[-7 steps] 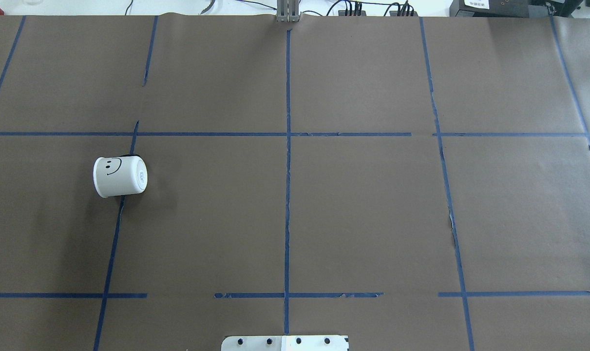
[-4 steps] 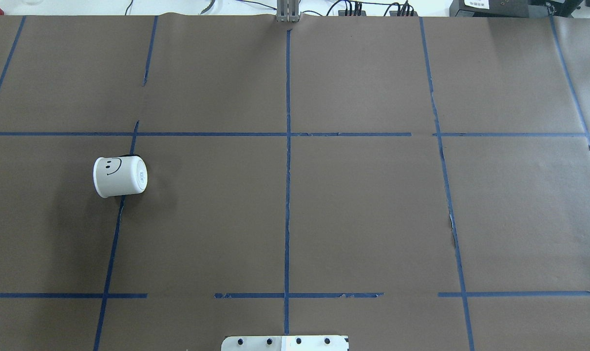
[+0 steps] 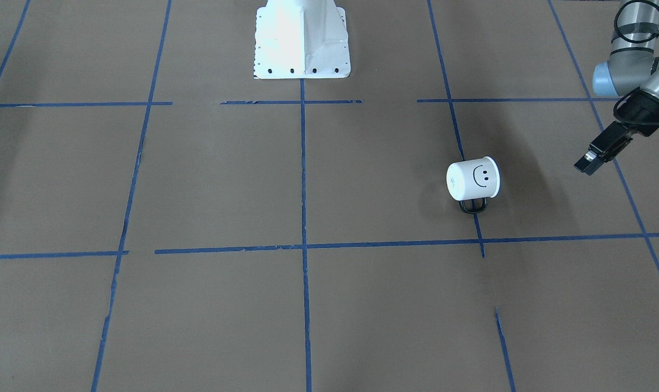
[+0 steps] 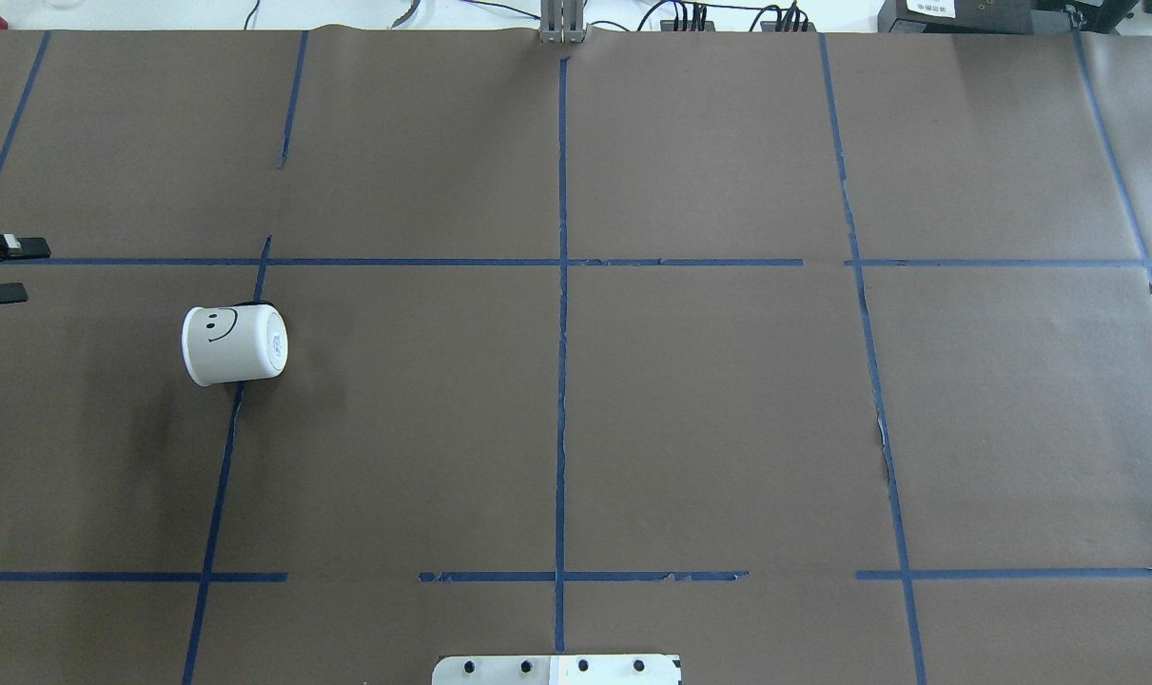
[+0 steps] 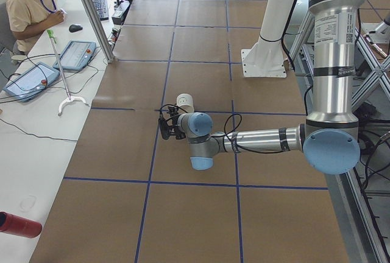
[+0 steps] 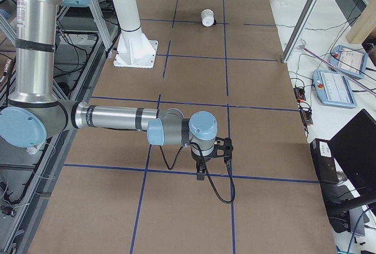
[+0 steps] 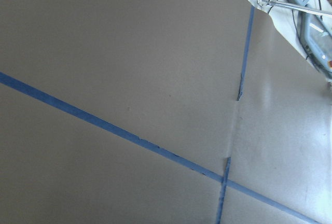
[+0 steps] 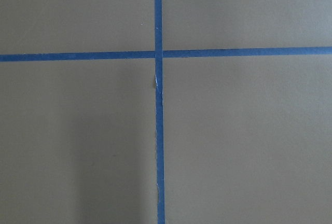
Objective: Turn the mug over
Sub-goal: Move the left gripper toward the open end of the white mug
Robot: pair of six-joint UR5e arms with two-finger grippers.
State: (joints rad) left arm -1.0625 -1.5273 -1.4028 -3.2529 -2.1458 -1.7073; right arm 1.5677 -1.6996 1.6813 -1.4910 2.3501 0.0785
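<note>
The white mug [image 4: 235,344] lies on its side on the brown table paper, left of centre, smiley face up. Its flat base faces the table's middle, and its dark handle points away from the robot. It also shows in the front view [image 3: 473,179], the left view [image 5: 184,100] and the right view [image 6: 208,17]. My left gripper [image 4: 12,271] is open and empty at the overhead view's left edge, well apart from the mug; it also shows in the front view [image 3: 593,159]. My right gripper [image 6: 201,170] shows only in the right view, low over the paper; it is open.
Blue tape lines divide the paper into a grid. The white robot base plate [image 4: 556,669] sits at the near edge. An operator [image 5: 27,4] sits at the side table with tablets, and a red cylinder [image 5: 18,224] lies there.
My left gripper has come into the overhead view from the left edge, moving right toward the mug. The mug has not moved.
</note>
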